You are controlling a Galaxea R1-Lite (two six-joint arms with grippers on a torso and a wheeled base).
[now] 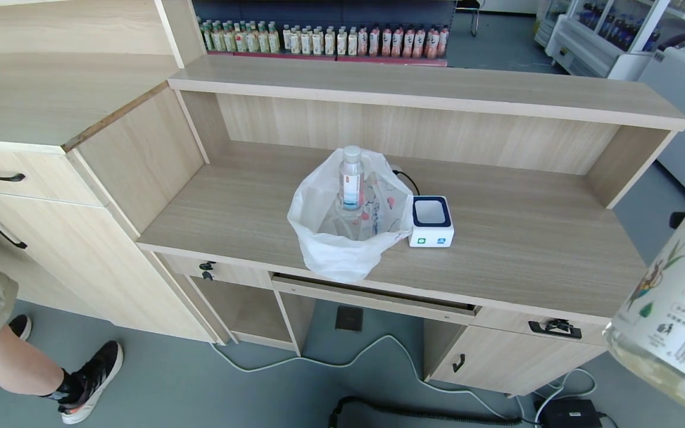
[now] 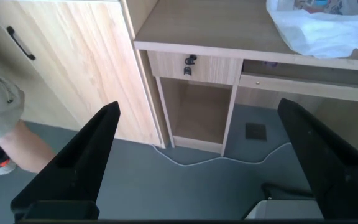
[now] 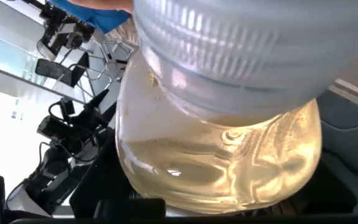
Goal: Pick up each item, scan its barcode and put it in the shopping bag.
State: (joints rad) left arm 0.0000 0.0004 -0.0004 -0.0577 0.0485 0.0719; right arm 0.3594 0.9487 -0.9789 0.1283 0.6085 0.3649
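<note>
My right gripper [image 3: 216,210] is clamped on the tea bottle [image 1: 678,309]. It looks full, heavy and slick, so I'd hold it at the ribbed band. The scanner [image 1: 431,221] and shopping bag [image 1: 319,249] lie ahead-left of it. My left gripper [image 2: 197,168] gapes wide, empty.

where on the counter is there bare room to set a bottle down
Widest bare patch: counter right of the scanner, up to the side wall. Another lies left of the shopping bag. Middle is crowded: bag touches scanner, cable behind.
</note>
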